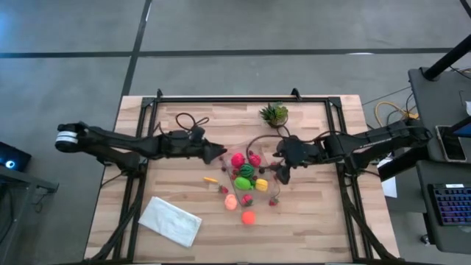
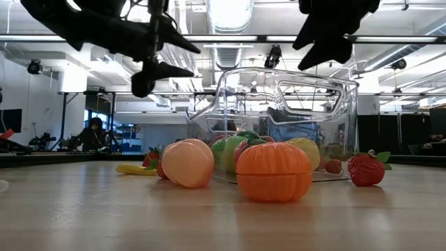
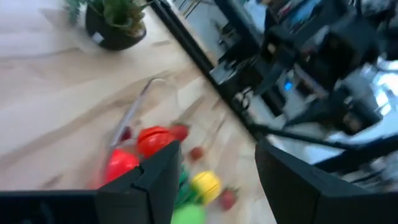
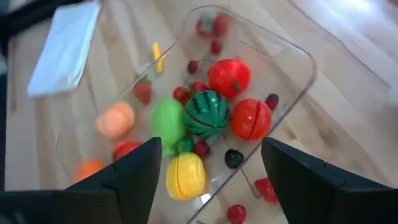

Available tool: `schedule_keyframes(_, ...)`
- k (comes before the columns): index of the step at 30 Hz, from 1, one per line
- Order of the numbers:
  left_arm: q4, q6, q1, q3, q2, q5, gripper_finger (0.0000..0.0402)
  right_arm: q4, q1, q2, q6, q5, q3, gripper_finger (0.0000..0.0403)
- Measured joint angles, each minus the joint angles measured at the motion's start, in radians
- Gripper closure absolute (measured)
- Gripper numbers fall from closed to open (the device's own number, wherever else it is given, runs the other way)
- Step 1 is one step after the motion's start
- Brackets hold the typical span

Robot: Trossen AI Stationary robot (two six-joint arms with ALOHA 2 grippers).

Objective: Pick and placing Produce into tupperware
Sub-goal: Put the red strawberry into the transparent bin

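Orange toy fruit sits closest in the low view, on the bare wood in front of the clear tupperware, with a peach-coloured piece just beside it and a strawberry off to the other side. All three are still outside the container, as is a small yellow banana lying toward the left arm's side.

Seen from above, the tupperware stands near the middle of the table, a little toward the far edge. Inside it are a red tomato, a striped watermelon, a lime-green piece, a second red piece, a yellow lemon and a few small dark berries. So the job looks roughly half done, perhaps more: the bigger pieces are mostly in, while four or five loose ones remain.

Both arms hang above the container. The left gripper hovers at its left side, fingers spread and holding nothing. The right gripper hovers over its right end, likewise parted and empty.

A potted plant stands by the far edge, and a white cloth lies toward the near left corner.
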Motion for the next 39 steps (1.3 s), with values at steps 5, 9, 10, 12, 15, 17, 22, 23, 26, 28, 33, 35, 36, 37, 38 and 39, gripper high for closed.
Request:
schedule_keyframes(5,0.184,-0.137,0.000,0.012,0.116,0.000,0.0210,0.000,-0.004,0.000,-0.118,-0.012,-0.004,0.0132)
schedule_keyframes(9,0.289,-0.157,-0.002,0.033,0.200,0.004,0.0210,-0.025,-0.029,0.001,-0.145,-0.012,-0.006,0.0137)
schedule_keyframes(10,0.305,-0.141,-0.003,0.037,0.218,0.005,0.0210,-0.050,-0.035,0.001,-0.143,-0.010,-0.007,0.0137)
schedule_keyframes(12,0.323,-0.136,-0.003,0.041,0.250,0.016,0.0210,-0.113,-0.046,0.002,-0.132,-0.002,-0.010,0.0138)
schedule_keyframes(15,0.365,-0.138,-0.002,0.046,0.276,0.088,0.0210,-0.200,-0.051,0.002,-0.129,-0.001,-0.012,0.0134)
schedule_keyframes(17,0.403,-0.135,-0.004,0.048,0.278,0.127,0.0210,-0.230,-0.051,0.002,-0.129,-0.002,-0.011,0.0132)
schedule_keyframes(22,0.415,-0.128,-0.008,0.044,0.247,0.189,0.0210,-0.204,-0.050,0.002,-0.129,-0.002,-0.012,0.0134)
schedule_keyframes(23,0.418,-0.127,-0.008,0.044,0.235,0.194,0.0210,-0.190,-0.050,0.002,-0.129,-0.002,-0.011,0.0135)
schedule_keyframes(26,0.418,-0.095,-0.013,0.044,0.197,0.210,0.0210,-0.157,-0.050,0.002,-0.129,-0.002,-0.011,0.0139)
schedule_keyframes(28,0.417,-0.051,-0.016,0.043,0.172,0.212,0.0210,-0.141,-0.050,0.002,-0.129,-0.002,-0.011,0.0140)
schedule_keyframes(33,0.416,-0.007,-0.021,0.043,0.128,0.210,0.0210,-0.108,-0.050,0.002,-0.128,-0.002,-0.011,0.0134)
schedule_keyframes(35,0.415,-0.009,-0.020,0.043,0.114,0.227,0.0210,-0.080,-0.050,0.002,-0.118,-0.001,-0.011,0.0131)
schedule_keyframes(36,0.414,-0.002,-0.020,0.042,0.104,0.237,0.0210,-0.070,-0.050,0.003,-0.116,-0.001,-0.011,0.0130)
schedule_keyframes(37,0.416,0.005,-0.021,0.041,0.096,0.238,0.0210,-0.057,-0.050,0.003,-0.114,-0.001,-0.011,0.0129)
schedule_keyframes(38,0.422,0.015,-0.021,0.041,0.090,0.239,0.0210,-0.043,-0.050,0.004,-0.114,-0.001,-0.011,0.0129)
schedule_keyframes(39,0.421,0.022,-0.021,0.041,0.083,0.239,0.0210,-0.027,-0.050,0.005,-0.114,-0.001,-0.011,0.0129)
